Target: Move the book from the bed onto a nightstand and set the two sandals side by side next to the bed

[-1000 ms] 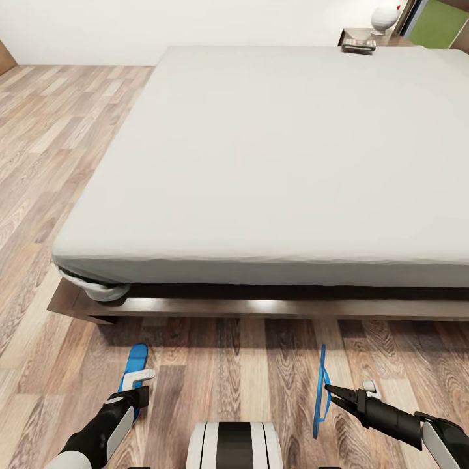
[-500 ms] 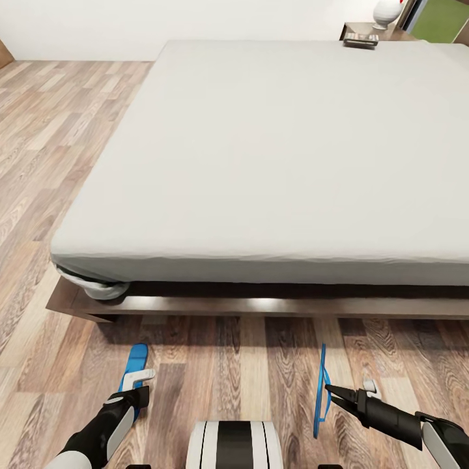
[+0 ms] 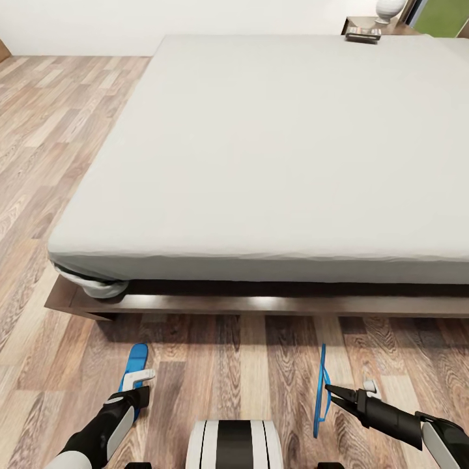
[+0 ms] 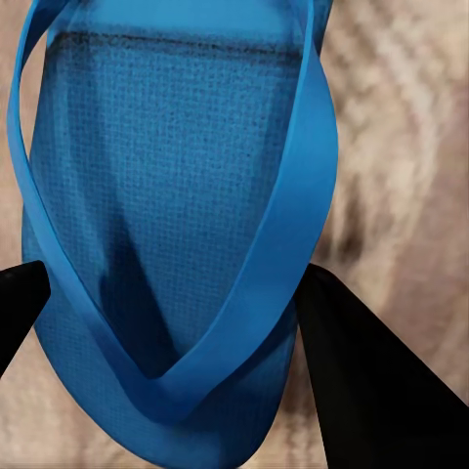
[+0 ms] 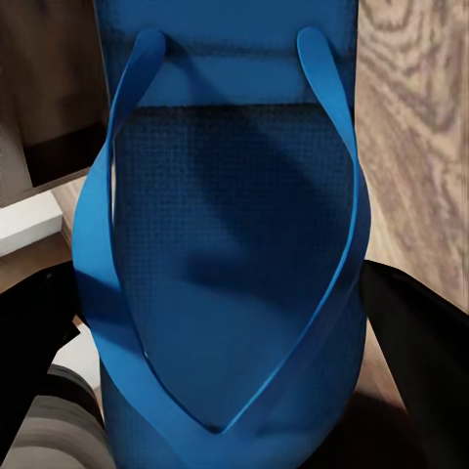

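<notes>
- Holding one bright blue sandal in each hand, low over the wood-plank floor [image 3: 228, 365] at the foot of the bed [image 3: 273, 150].
- Left hand [image 3: 133, 385] clenched on the left sandal [image 3: 136, 362], dark fingers [image 4: 362, 381] pressing either side of the sole near the strap's toe post; sandal lying flat or nearly flat, sole down, heel toward the bed frame.
- Right hand [image 3: 333, 394] gripping the right sandal [image 3: 320, 391], which hangs on edge, seen as a thin blue line; fingertips [image 5: 420, 332] flanking the sole at the strap end.
- Probably carried this way so both can go down together, side by side; right one would need turning flat first.
- Well apart at present, with the robot's trunk between them, so pairing not yet done.
- Book [image 3: 363, 34] lying on the far edge of the mattress, in front of the nightstand with a white rounded object [image 3: 388, 9]; that half of the task is still to be done.
- Mattress smooth, whitish-grey, with a crumpled fold of sheet at the near left corner above the dark brown frame.
- White wall behind; a green panel showing at the far right corner.
</notes>
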